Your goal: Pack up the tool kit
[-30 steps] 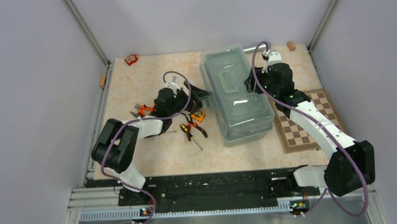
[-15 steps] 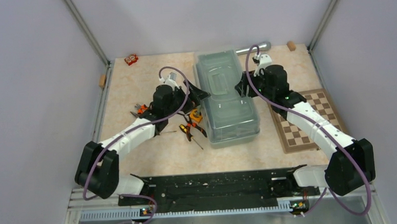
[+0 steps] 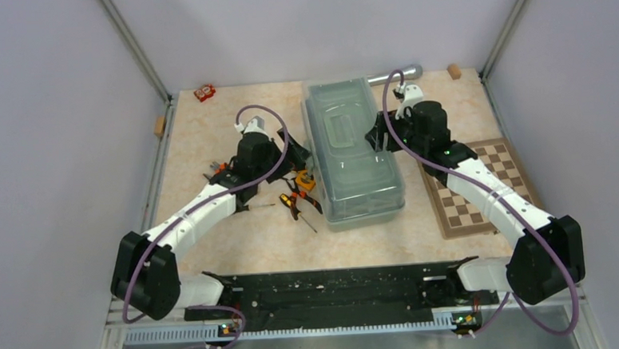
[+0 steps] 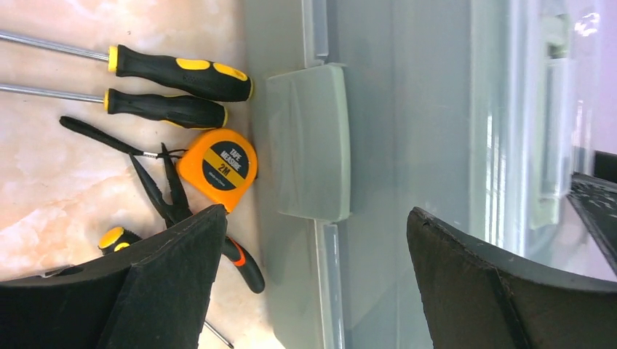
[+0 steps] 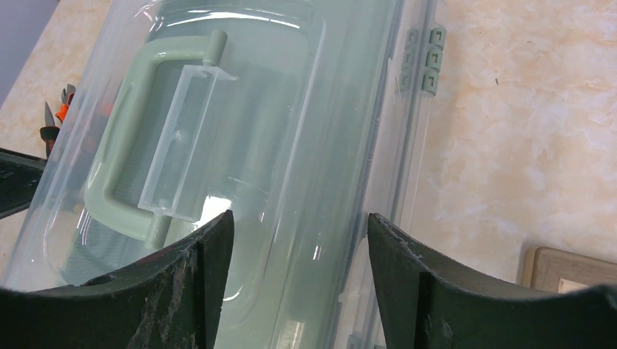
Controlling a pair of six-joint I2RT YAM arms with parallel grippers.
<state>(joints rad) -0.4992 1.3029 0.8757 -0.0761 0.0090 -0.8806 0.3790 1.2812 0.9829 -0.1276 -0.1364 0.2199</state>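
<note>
We judge nothing packed yet: toolbox (image 3: 353,156) shut, pliers (image 4: 156,182), screwdrivers (image 4: 178,69) and tape measure (image 4: 218,167) lying left of it, left gripper (image 4: 316,218) and right gripper (image 5: 300,218) both released.

The large sage-green plastic toolbox (image 3: 353,152) stands mid-table (image 3: 200,140), its length running from the far edge toward the near one. Left of it lie the small orange tape measure (image 3: 307,180), just beside its side latch (image 4: 309,142), the two yellow-black screwdrivers (image 4: 174,69) side by side, and the orange-black pliers (image 4: 174,207). The brown-and-cream chessboard (image 3: 475,186) lies at the right edge. The grey metal cylinder (image 3: 393,75) lies behind the toolbox, along the far edge.
</note>
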